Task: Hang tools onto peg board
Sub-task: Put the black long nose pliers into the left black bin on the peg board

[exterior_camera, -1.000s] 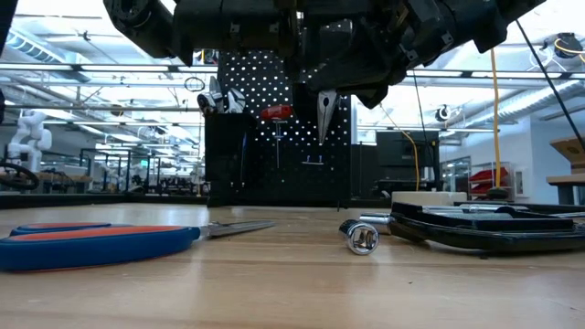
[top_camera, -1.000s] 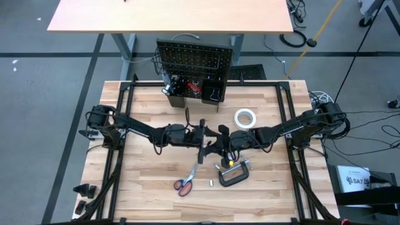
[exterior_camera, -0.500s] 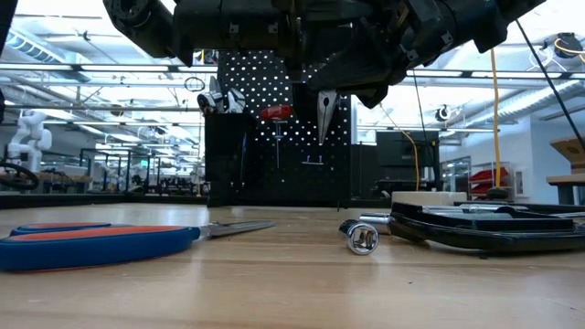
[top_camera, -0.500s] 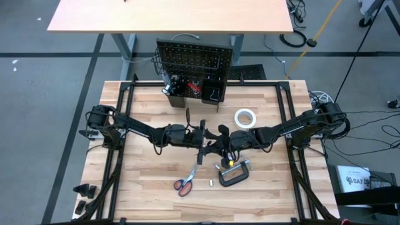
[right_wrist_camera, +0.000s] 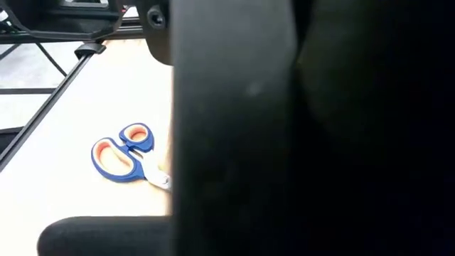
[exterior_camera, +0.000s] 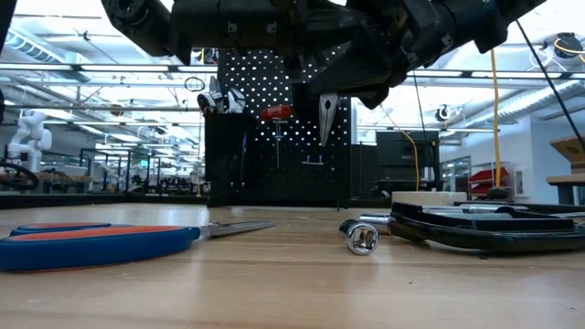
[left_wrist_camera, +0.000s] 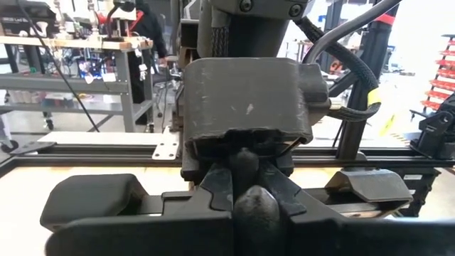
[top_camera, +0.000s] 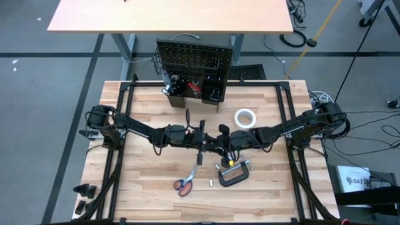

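Foreground: a broad dark mass (right_wrist_camera: 284, 128), too close to the lens to identify, fills most of the frame.
Scissors: blue-handled scissors (right_wrist_camera: 124, 153) with orange-lined finger loops lie flat on the tabletop, their blades running behind the dark mass.
Tabletop: pale wood (right_wrist_camera: 78, 121), bare around the scissors.
Table edge: a black frame rail (right_wrist_camera: 43, 110) runs diagonally along the wood; grey floor (right_wrist_camera: 28, 67) lies beyond it.
Lower corner: a rounded dark finger (right_wrist_camera: 106, 238) crosses the frame.
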Controlling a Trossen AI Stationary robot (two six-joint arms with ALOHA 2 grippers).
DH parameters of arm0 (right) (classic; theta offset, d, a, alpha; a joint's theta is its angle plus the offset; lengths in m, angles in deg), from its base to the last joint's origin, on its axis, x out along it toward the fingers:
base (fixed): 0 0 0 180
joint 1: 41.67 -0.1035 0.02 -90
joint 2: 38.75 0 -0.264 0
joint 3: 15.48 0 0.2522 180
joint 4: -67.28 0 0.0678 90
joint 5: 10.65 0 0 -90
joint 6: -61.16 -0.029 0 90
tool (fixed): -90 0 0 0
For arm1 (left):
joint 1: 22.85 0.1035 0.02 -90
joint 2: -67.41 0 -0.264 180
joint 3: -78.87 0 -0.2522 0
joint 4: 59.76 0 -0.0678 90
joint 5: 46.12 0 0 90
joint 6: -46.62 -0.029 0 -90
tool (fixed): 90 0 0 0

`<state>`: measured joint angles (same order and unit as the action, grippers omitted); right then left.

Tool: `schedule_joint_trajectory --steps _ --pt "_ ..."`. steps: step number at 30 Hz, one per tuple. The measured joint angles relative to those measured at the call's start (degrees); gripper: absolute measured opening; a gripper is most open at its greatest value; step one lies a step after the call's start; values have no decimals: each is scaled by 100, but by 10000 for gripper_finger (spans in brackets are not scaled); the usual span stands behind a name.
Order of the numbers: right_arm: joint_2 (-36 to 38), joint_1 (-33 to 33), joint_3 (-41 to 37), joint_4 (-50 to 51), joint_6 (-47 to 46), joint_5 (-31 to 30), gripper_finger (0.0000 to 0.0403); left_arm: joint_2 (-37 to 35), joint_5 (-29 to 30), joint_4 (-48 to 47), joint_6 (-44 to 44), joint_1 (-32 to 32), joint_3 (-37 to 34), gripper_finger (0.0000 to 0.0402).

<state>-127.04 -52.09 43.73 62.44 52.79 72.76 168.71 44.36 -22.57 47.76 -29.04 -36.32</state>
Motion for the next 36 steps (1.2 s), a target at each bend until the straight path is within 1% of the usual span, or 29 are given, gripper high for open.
schedule_joint_trajectory --steps 8,11,14,17,23,28,31,34,36 --pt "0 8 1 75 85 25 93 -120 136 -196 -165 3 0 18" --pt "23 4 2 61 206 -73 116 -270 348 -475 -181 13 0 18" --pt "164 4 2 144 264 -269 135 -350 564 -697 -303 9 4 18" --pt "406 4 2 401 327 -307 148 -354 603 -738 -318 11 13 18" --pt "1063 -4 4 1615 289 -378 157 -407 685 -997 -344 17 -7 18" --pt "1570 -7 4 2233 131 -389 157 -688 1067 -1467 -509 17 -7 18" --pt "1815 -9 4 2677 -1 -420 156 -1004 1304 -1902 -607 17 -7 18" --pt "1987 -23 4 3079 -160 -719 155 -1440 1783 -2214 -800 13 -7 18" --pt "2015 -24 4 3259 -229 -892 155 -1773 1978 -2289 -929 17 -35 18"
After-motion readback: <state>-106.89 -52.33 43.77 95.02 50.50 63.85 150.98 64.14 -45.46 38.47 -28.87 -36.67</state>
